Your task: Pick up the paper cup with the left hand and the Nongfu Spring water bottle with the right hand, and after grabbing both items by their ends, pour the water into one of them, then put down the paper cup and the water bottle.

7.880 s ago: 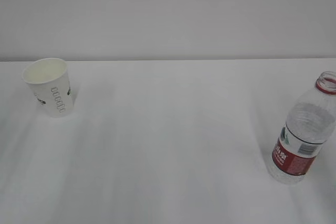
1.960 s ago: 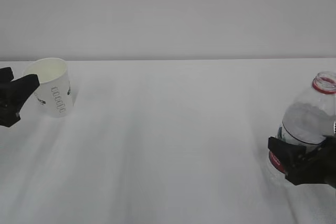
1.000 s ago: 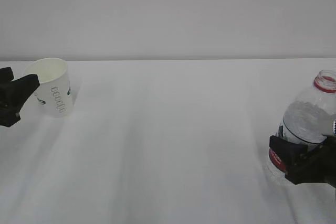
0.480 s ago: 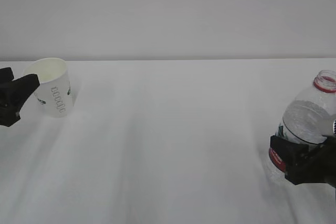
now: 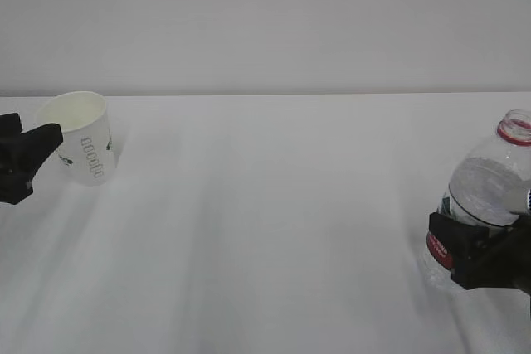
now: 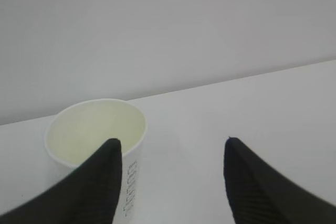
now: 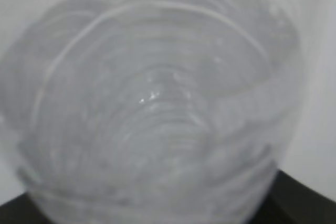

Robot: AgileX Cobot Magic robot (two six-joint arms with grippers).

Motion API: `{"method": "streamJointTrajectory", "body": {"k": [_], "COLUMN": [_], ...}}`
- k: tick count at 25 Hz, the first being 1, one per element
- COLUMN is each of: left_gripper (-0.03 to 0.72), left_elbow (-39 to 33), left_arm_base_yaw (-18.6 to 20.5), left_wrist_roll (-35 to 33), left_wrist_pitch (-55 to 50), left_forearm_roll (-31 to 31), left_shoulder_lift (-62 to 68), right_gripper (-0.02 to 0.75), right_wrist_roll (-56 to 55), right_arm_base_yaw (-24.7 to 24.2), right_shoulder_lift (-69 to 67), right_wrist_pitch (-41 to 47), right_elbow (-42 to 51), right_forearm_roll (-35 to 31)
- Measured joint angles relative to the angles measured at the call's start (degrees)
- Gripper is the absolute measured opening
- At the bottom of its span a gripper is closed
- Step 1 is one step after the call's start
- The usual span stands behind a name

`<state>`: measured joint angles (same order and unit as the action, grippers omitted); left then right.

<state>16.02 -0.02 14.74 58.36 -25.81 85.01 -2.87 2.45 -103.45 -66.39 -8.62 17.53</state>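
Observation:
The white paper cup [image 5: 81, 137] stands upright at the table's far left, its cream inside showing in the left wrist view [image 6: 95, 127]. My left gripper [image 5: 25, 128] is beside its left flank, open. In the left wrist view one finger [image 6: 97, 184] overlaps the cup's front and the other finger [image 6: 254, 184] hangs over bare table. The uncapped Nongfu Spring water bottle [image 5: 491, 196] leans slightly at the right edge. My right gripper [image 5: 477, 253] is shut on it at the red label. The bottle's clear ribbed body [image 7: 157, 103] fills the right wrist view.
A white table [image 5: 265, 230] runs back to a plain pale wall [image 5: 265, 22]. Nothing else stands between the cup and the bottle.
My left gripper has sunk slightly beside the cup, and the cup stands just as before. The right gripper has come down to the bottle, which has barely shifted.

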Motion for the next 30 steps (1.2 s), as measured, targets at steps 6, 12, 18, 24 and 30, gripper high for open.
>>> {"method": "streamJointTrajectory", "body": {"k": [6,12,18,24,30], "left_gripper": [0.451,0.451,0.451,0.451,0.451], "left_elbow": [0.0,0.0,0.0,0.0,0.0], "left_arm_base_yaw": [0.0,0.0,0.0,0.0,0.0], "left_wrist_roll": [0.0,0.0,0.0,0.0,0.0], "left_wrist_pitch": [-0.1,-0.3,-2.0,-3.2,-3.4], "left_forearm_roll": [0.0,0.0,1.9,2.9,4.5], "left_shoulder_lift": [0.0,0.0,0.0,0.4,0.6], "right_gripper": [0.471,0.47,0.47,0.47,0.47], "right_wrist_roll": [0.0,0.0,0.0,0.0,-1.2], "right_arm_base_yaw": [0.0,0.0,0.0,0.0,0.0], "right_shoulder_lift": [0.0,2.3,5.5,8.3,8.9], "right_wrist_pitch": [0.0,2.8,3.3,3.5,3.8], "right_elbow": [0.0,0.0,0.1,0.1,0.1], "right_forearm_roll": [-4.7,-9.9,-13.8,-16.1,-16.2]}}
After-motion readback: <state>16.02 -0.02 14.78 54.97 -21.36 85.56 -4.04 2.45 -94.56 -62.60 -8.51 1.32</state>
